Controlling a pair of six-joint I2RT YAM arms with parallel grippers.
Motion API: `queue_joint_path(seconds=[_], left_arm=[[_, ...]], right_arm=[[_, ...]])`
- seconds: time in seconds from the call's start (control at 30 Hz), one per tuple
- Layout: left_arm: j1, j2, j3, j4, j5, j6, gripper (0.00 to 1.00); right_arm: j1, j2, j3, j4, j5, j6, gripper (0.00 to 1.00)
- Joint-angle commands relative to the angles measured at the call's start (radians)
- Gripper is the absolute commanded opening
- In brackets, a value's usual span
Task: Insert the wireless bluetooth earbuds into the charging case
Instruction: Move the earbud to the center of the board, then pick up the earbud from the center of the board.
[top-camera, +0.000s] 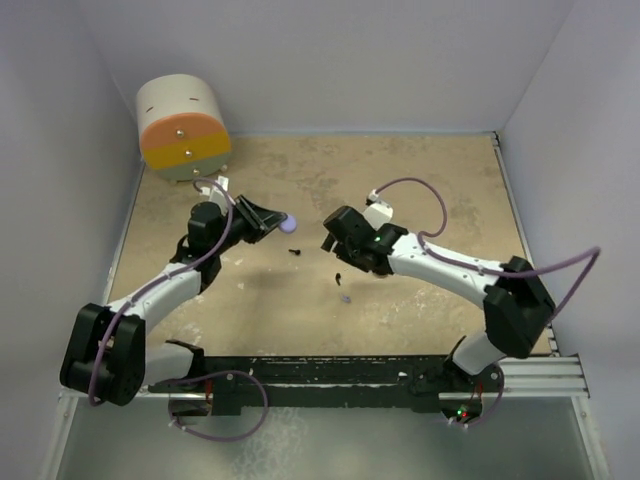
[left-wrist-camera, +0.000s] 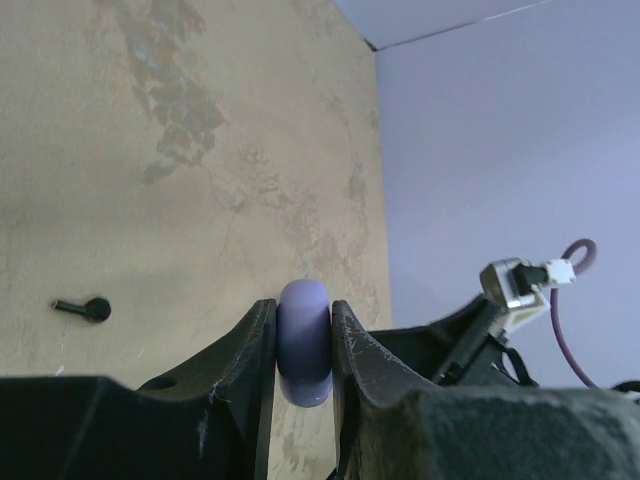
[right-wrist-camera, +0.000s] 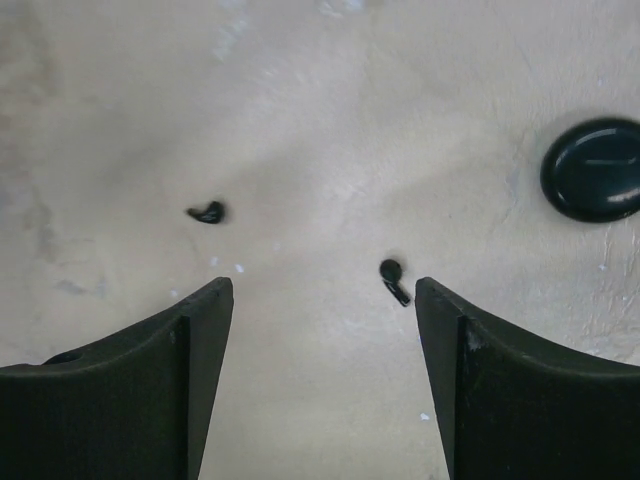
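1. Now left gripper (left-wrist-camera: 304, 312), reaching toward centre, clamps the lavender case (left-wrist-camera: 304, 360) on edge.
2. Right gripper (right-wrist-camera: 325, 290) hangs, fingers apart, over one black earbud (right-wrist-camera: 393, 277); second earbud (right-wrist-camera: 208, 212) lies nearby on open tabletop (right-wrist-camera: 300, 100), walls well away.

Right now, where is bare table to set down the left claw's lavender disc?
Free: tabletop along the back wall, right of the orange-and-white cylinder; the near strip before the black rail. Crowded: the middle, around the left claw holding the lavender disc and the open right claw, where two black earbuds and a lavender earbud lie.
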Motion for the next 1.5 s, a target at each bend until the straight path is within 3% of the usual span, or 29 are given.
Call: queue_joint_path(seconds=[0.0, 0.23, 0.43, 0.87, 1.47], left_arm=[[0.016, -0.021, 0.11, -0.01, -0.008, 0.041, 0.0], [0.012, 0.007, 0.077, 0.117, -0.024, -0.041, 0.0], [-0.045, 0.014, -0.008, 0.226, -0.118, -0.061, 0.0], [-0.096, 0.064, -0.019, 0.299, -0.17, -0.05, 0.0], [-0.114, 0.13, -0.009, 0.358, -0.176, -0.052, 0.0]], right_arm=[[0.0, -0.114, 0.07, 0.082, 0.114, -0.182, 0.77], [-0.03, -0.161, 0.118, 0.332, 0.105, -0.461, 1.0], [-0.087, -0.121, 0.078, 0.481, -0.001, -0.58, 1.0], [-0.075, -0.084, -0.038, 0.631, -0.08, -0.587, 1.0], [0.009, -0.078, -0.07, 0.608, -0.05, -0.526, 1.0]])
